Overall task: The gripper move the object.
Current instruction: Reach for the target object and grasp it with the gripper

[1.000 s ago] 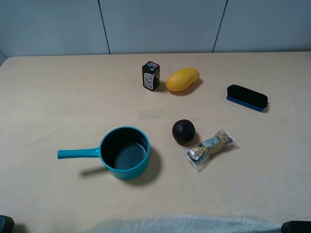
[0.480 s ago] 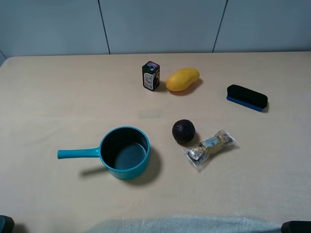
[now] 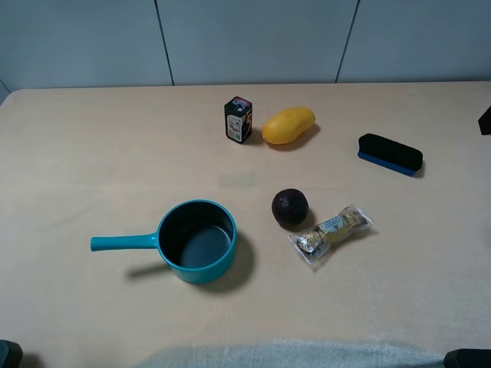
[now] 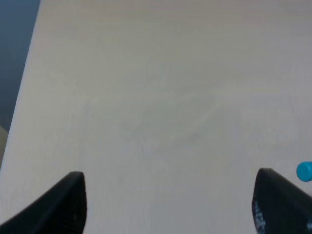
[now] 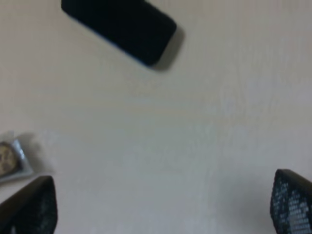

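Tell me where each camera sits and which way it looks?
Exterior high: up high, looking down on the beige table; a dark robot part at the right edge.
Left wrist: on left arm, facing the table past the open left gripper.
Right wrist: on right arm, facing the table past the open right gripper.
Shared: black-topped, blue-based oblong eraser, in right wrist and exterior high.

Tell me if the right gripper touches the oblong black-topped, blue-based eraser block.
Apart. The right wrist view shows bare beige table between the right gripper and the black eraser block.
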Available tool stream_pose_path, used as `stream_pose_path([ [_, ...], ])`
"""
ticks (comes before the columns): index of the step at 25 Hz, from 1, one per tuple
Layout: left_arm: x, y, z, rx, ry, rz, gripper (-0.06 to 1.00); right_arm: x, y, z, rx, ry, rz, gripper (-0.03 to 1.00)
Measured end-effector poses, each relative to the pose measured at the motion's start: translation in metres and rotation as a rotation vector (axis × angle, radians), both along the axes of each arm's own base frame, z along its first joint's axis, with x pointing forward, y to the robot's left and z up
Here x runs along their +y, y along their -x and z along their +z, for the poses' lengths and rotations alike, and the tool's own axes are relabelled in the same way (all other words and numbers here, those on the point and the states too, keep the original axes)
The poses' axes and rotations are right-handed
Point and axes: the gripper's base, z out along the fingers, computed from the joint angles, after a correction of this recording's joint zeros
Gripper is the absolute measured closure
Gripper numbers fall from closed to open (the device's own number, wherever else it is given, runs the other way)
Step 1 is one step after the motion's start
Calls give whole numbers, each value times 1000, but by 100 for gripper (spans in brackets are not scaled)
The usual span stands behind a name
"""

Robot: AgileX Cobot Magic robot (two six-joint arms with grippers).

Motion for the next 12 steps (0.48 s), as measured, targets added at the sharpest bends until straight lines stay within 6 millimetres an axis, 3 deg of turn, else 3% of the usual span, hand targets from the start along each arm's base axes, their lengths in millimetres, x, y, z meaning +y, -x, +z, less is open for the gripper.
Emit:
stream_pose_path([
  [7,0,0,0,0,0,0,24,-3,-41,-8,74,10,49,31],
  [12,0,0,0,0,0,0,24,-5,-54,-21,118,12,70,31],
])
